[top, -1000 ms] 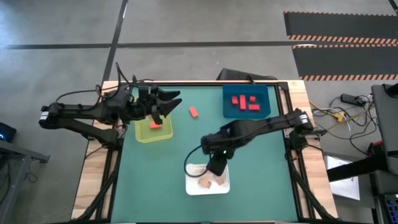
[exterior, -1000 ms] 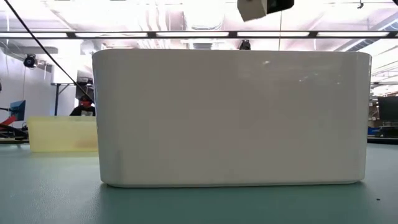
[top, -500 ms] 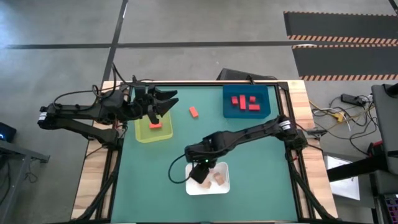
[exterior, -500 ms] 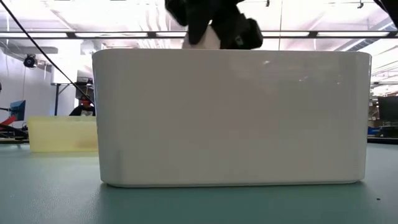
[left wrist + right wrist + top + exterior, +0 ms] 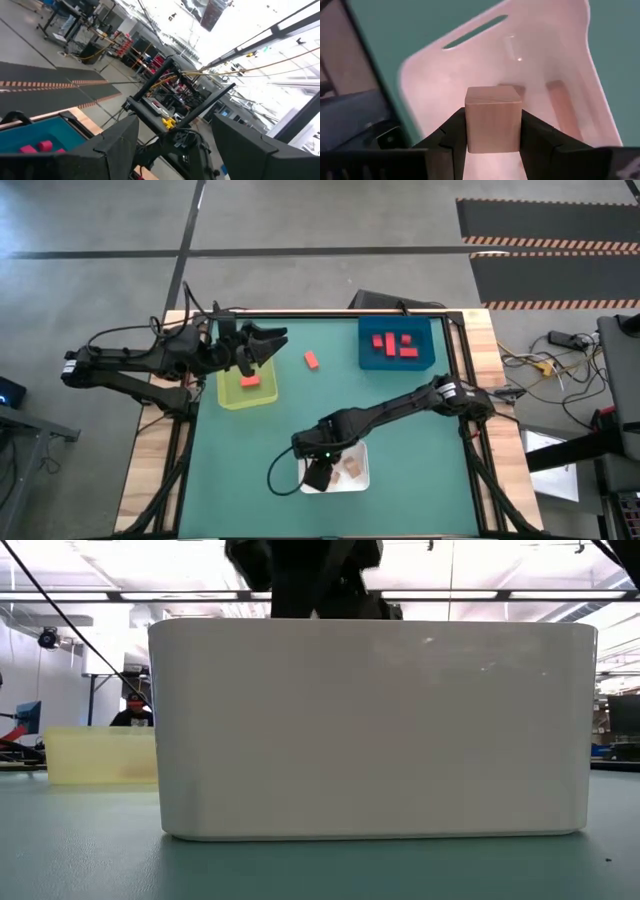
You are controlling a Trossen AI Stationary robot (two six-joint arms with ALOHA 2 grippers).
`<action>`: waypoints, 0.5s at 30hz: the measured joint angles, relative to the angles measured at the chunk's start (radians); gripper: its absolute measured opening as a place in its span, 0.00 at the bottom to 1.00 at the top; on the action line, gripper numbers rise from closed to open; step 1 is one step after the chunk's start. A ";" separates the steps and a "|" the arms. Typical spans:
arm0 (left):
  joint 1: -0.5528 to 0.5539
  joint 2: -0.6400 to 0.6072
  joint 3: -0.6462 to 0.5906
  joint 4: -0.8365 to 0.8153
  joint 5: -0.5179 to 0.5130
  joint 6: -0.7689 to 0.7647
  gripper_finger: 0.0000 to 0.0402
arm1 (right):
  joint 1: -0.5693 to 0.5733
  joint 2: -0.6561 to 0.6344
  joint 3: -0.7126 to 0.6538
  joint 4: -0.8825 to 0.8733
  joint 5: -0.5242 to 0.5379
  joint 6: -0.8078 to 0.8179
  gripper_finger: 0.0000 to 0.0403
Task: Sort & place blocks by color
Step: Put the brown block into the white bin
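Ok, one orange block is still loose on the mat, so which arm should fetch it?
Left. The left gripper hangs open over the yellow-green tray, close to that orange block; the right gripper holds a tan block over the white tray.

Two dark arms, black looping cables, dark two-finger end effectors.

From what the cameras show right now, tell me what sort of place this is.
Probably a robotics lab or industrial workshop: bare grey concrete floor with orange-and-black striped hazard mats, metal racks and hanging cables in the left wrist view, and rows of ceiling strip lights.
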 joint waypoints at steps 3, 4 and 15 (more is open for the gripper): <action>-0.002 0.001 0.000 -0.001 0.002 0.000 0.59 | 0.002 0.027 -0.002 -0.001 0.035 -0.003 0.32; -0.003 0.001 0.000 -0.001 0.002 0.000 0.59 | 0.002 0.031 -0.003 -0.002 0.048 -0.005 0.32; -0.005 0.001 0.000 0.000 0.002 0.006 0.59 | 0.011 0.027 -0.002 0.050 0.087 -0.012 0.42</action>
